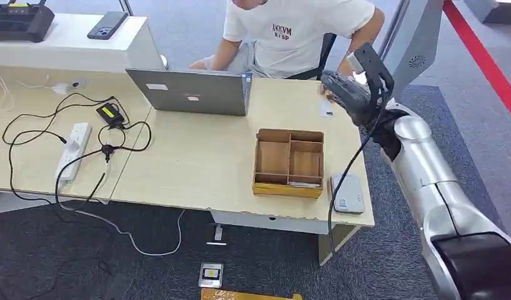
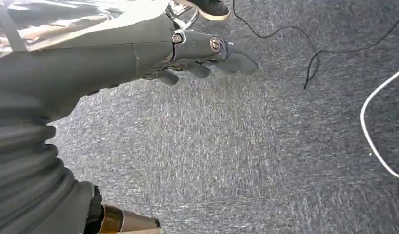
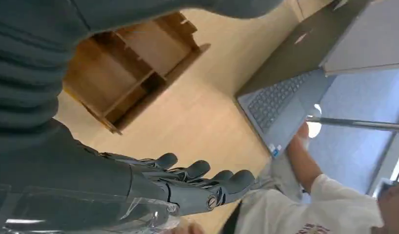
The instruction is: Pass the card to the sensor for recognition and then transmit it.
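- Right hand [image 1: 343, 92]: reached over the far right corner of the table [image 1: 203, 162]; fingers [image 3: 197, 170] spread, holding nothing.
- Left hand [image 2: 207, 56]: hanging over carpet; fingers loosely apart, empty.
- Card [image 1: 326, 108]: flat on the table just beside the right hand, near the seated person [image 1: 290, 31].
- Handling: judged light, thin, stiff, slippery; best pinched at an edge.
- Sensor [image 1: 348, 194]: beside the wooden box [image 1: 289, 162].
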